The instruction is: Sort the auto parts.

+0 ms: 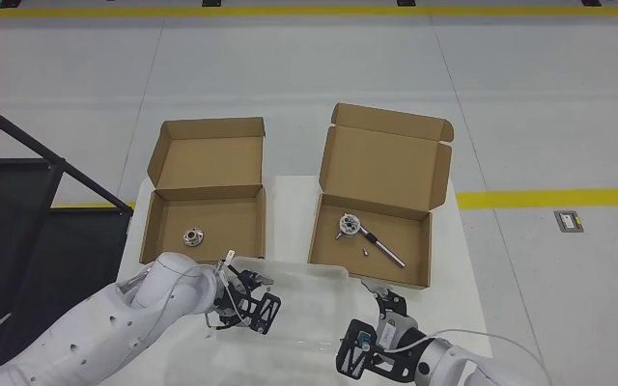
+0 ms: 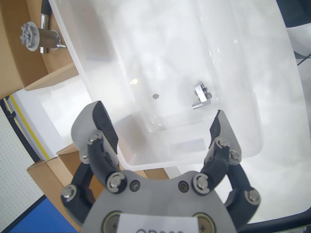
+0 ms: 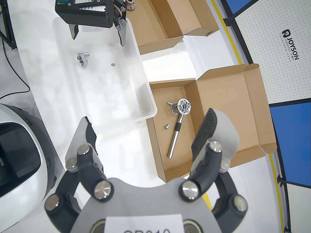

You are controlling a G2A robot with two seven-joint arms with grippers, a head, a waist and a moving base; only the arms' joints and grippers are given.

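Hovering open-jawed over the bin [image 1: 319,289], lower centre in the top view: your left gripper [image 2: 159,109]. The bracket [image 2: 201,95] lies nearer one finger, so closing may skid it. Right gripper [image 3: 148,116]: open.

The surface [image 1: 290,207] is white; the left box [image 1: 227,220] and right box [image 1: 386,159] are set on it, open. A clear bin [image 1: 309,299] is placed nearby.

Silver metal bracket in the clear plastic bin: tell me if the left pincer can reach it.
Probably yes. The left pincer hangs open over the clear plastic bin, and the silver metal bracket lies uncovered on its floor.
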